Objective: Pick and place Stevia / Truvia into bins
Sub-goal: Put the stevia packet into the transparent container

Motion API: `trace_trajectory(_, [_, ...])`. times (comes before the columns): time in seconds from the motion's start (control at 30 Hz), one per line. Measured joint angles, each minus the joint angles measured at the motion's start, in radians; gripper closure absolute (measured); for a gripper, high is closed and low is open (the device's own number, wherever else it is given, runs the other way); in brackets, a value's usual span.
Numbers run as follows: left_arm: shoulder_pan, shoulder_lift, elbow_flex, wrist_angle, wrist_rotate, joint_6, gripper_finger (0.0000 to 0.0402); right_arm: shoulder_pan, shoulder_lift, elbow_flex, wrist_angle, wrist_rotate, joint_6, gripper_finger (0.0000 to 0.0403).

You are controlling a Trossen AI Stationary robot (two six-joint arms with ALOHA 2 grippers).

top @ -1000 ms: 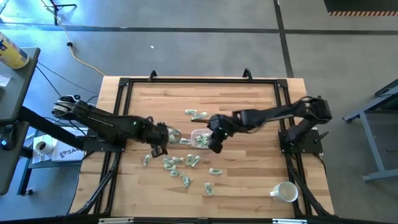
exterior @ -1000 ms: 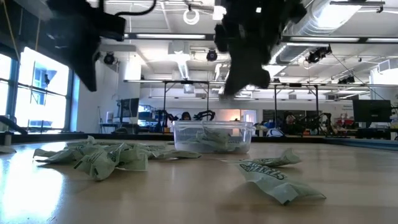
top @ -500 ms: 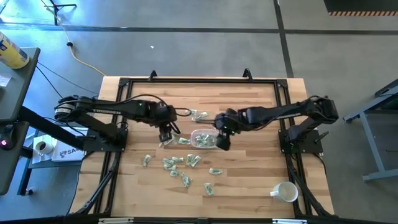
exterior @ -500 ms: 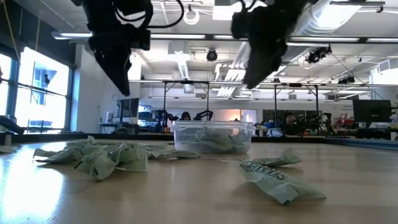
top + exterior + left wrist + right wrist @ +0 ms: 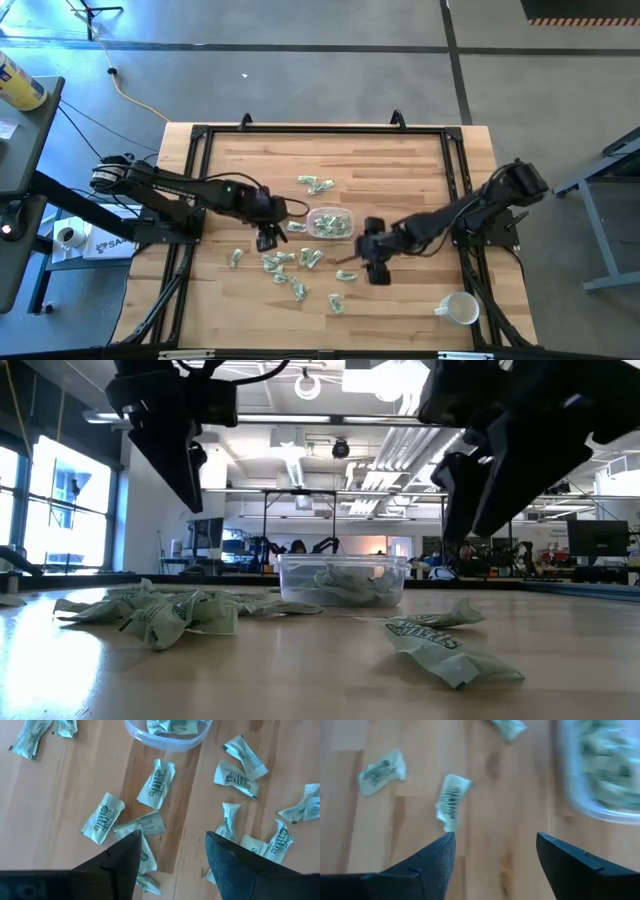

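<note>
From my right wrist the bin [image 5: 600, 775] smears into blur and runs off the frame, so I cannot count its packets [image 5: 451, 800]. My left wrist view cuts the bin's far side away. From above, packet print is too small to read.

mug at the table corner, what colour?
White mug, plain as far as the high view shows; it shows only there.

Green-and-white printed sweetener packets [image 5: 157, 784] lie ahead of the black left pincer [image 5: 172, 865] on a pale, striped wood-grain surface [image 5: 400, 170], beside a clear container [image 5: 329, 223], with a white mug [image 5: 459, 308] past the black right pincer [image 5: 372, 262].
</note>
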Motion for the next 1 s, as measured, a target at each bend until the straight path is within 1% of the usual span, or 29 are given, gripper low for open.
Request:
trace_trajectory(0.13, [-0.009,0.0,0.0,-0.006,-0.002,-0.004,0.0171,0.04,0.064,-0.003,0.122,-0.015,0.003,0.0149])
trace_trajectory(0.23, [-0.007,0.0,0.0,-0.026,-0.003,-0.004,0.0184,0.061,0.12,-0.003,0.229,-0.066,0.006,0.0156])
trace_trajectory(0.3, [-0.006,0.0,0.0,-0.026,-0.004,-0.003,0.0192,0.074,0.153,-0.002,0.285,-0.077,0.007,0.016])
trace_trajectory(0.5, [-0.007,0.0,0.0,-0.038,0.004,-0.001,0.0209,0.095,0.228,-0.002,0.304,0.062,0.053,0.0176])
trace_trajectory(0.63, [-0.007,0.0,0.0,-0.061,0.005,-0.001,0.0218,0.097,0.263,-0.002,0.313,0.064,0.057,0.019])
trace_trajectory(0.7, [-0.007,0.0,0.0,-0.074,0.005,-0.001,0.0221,0.096,0.271,0.0,0.317,0.05,0.094,0.0203])
trace_trajectory(0.8, [-0.007,0.0,0.0,-0.092,0.006,-0.001,0.0225,0.082,0.273,0.005,0.278,0.037,0.201,0.0243])
trace_trajectory(0.87, [-0.007,0.0,0.0,-0.109,0.006,-0.001,0.0225,0.07,0.273,0.02,0.214,0.034,0.252,0.0286])
trace_trajectory(0.97, [-0.007,0.0,0.0,-0.111,0.006,-0.001,0.0223,0.056,0.274,0.045,0.146,0.021,0.236,0.0361])
trace_trajectory(1.0, [-0.007,0.0,0.0,-0.114,0.006,-0.001,0.0223,0.046,0.274,0.058,0.125,0.0,0.229,0.0381])
